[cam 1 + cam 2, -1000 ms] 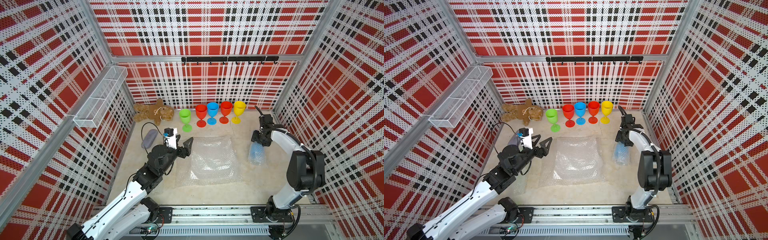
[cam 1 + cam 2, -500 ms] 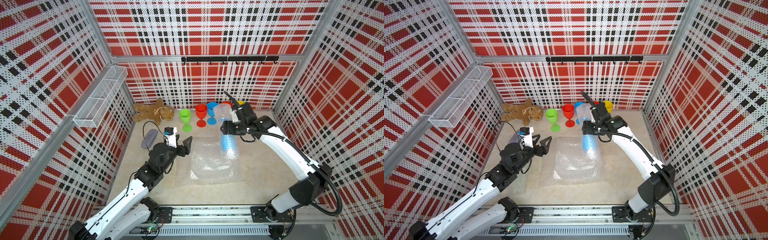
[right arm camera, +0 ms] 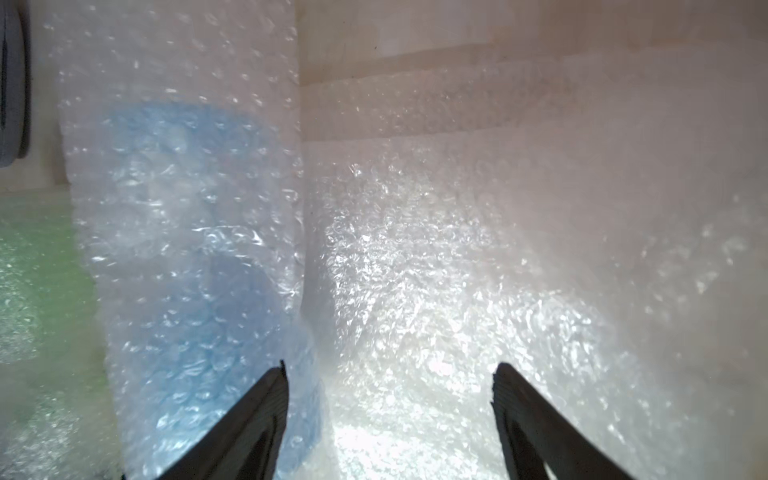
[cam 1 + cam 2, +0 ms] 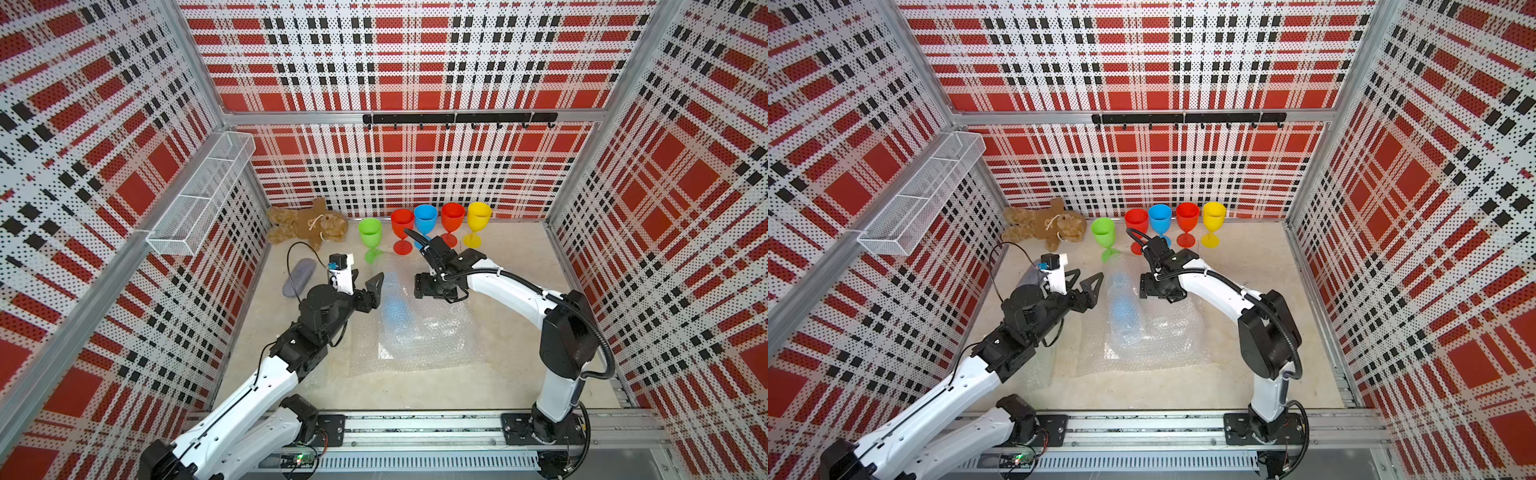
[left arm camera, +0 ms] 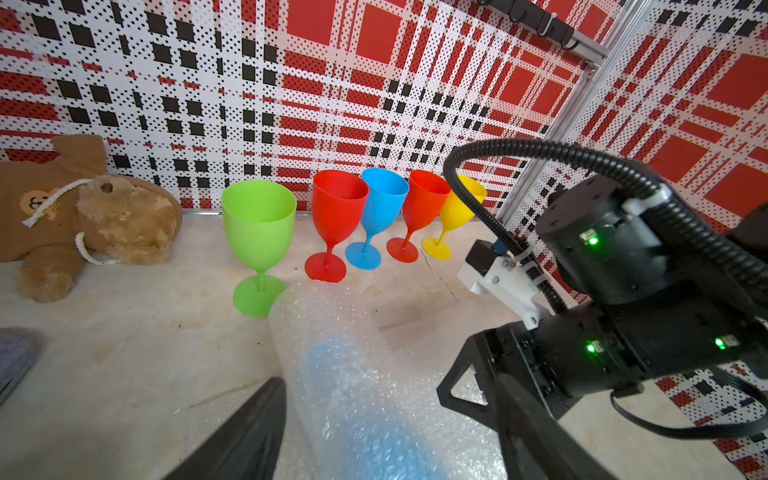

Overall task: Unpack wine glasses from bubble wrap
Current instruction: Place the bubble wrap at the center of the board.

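A blue wine glass rolled in bubble wrap (image 4: pixel 395 307) (image 4: pixel 1123 307) lies on a flat bubble wrap sheet (image 4: pixel 432 336) mid-table. My left gripper (image 4: pixel 365 280) (image 5: pixel 386 380) is open; the roll (image 5: pixel 357 395) lies well below its spread fingers. My right gripper (image 4: pixel 424 291) (image 3: pixel 390 368) hangs open over the flat sheet. The roll (image 3: pixel 187 249) lies just beside one of its fingers. Several unwrapped wine glasses stand in a row at the back wall: green (image 4: pixel 370 235), red (image 4: pixel 402 226), blue (image 4: pixel 426 218), red (image 4: pixel 453 216) and yellow (image 4: pixel 478 216).
A brown teddy bear (image 4: pixel 307 226) lies in the back left corner, with a grey pouch (image 4: pixel 297 276) in front of it beside my left arm. A white wire basket (image 4: pixel 199 199) hangs on the left wall and a black hook rail (image 4: pixel 457 118) on the back wall.
My right arm swung from the right side to the middle with the wrapped blue glass, then opened and let it go onto the flat sheet. The left arm stayed put.
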`<state>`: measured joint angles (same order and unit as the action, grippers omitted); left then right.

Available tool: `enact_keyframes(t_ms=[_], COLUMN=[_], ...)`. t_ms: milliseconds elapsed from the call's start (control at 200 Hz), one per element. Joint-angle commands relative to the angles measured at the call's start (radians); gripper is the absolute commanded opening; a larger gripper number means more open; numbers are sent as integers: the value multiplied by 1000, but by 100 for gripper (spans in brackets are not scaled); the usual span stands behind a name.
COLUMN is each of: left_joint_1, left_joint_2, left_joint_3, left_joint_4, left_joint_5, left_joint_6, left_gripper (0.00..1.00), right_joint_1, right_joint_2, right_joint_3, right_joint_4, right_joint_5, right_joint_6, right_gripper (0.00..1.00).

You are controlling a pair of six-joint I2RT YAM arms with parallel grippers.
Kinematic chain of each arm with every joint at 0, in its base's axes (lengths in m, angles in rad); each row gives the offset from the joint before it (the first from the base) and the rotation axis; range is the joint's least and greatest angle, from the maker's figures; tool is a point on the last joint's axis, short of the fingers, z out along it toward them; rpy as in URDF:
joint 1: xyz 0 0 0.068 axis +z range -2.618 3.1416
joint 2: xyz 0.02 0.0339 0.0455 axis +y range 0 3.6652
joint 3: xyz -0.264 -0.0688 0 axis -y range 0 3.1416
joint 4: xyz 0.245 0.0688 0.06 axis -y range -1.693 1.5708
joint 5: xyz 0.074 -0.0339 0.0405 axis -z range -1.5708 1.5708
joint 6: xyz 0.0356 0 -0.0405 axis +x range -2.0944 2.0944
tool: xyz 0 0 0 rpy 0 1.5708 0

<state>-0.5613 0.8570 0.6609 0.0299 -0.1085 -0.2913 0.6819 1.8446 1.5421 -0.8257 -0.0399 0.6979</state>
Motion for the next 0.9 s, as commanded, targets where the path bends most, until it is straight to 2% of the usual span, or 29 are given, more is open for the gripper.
enact_keyframes(t_ms=[0,125,220,396,486,626,767,897], left_joint_1=[12,15,18,21,21,21,21,21], left_joint_2=[2,2,5,8,14,21,20,19], left_joint_3=[-14,-14,-14,-16,-15,-14,-15,-15], left_joint_4=[15,13,14,15,14,13,13,11], left_joint_5=[4,0,3,7,7,4,2,1], left_joint_6=[-6,-6,-6,-8,-6,-6,-5,-5], left_gripper=[79,80,80,80,79,79,79,79], right_joint_1=[-1,1,1,1,2,11,8,7], right_joint_2=[-13,-73,-79,-15,39,82,104,101], right_joint_3=[19,-17,-45,-41,-33,-54,-92,-139], right_joint_4=[68,134,180,143,161,234,286,346], right_joint_5=[-67,-102,-158,-53,-136,-198,-231,-273], right_joint_6=[-49,-88,-93,-137,-168,-158,-117,-98], right_gripper=[87,92,100,100,100,100,96,87])
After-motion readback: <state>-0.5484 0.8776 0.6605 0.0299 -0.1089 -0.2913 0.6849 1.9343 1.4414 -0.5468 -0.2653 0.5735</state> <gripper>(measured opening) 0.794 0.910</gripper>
